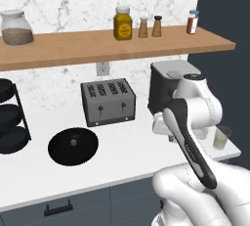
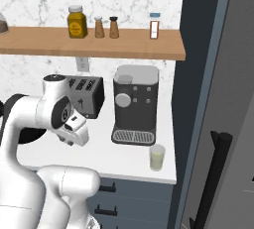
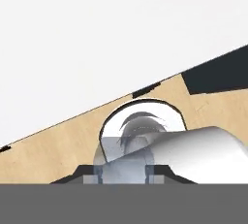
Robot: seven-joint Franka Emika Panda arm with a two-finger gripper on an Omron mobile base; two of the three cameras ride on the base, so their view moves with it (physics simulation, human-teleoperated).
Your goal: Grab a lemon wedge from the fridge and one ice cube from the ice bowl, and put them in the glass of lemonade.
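The glass of lemonade (image 1: pixel 221 138) stands near the counter's right front corner, just right of the coffee machine; it is also in the right base view (image 2: pixel 157 157). The dark grey-blue fridge (image 2: pixel 218 99) rises to the right of the counter, doors shut, with a black bar handle (image 2: pixel 214 178). The lemon wedge is hidden. My gripper (image 2: pixel 75 130) is folded in close to the arm, above the counter's front part and left of the coffee machine; its fingers are hidden, also in the left base view (image 1: pixel 161 124). The hand view looks down on the white counter's edge and the wood floor.
A dark coffee machine (image 2: pixel 135 104) and a grey toaster (image 1: pixel 108 101) stand at the back of the counter. A black round dish (image 1: pixel 73 146) lies at the front left, a black tiered rack (image 1: pixel 10 117) at the far left. Jars and shakers line the wooden shelf (image 1: pixel 97 46).
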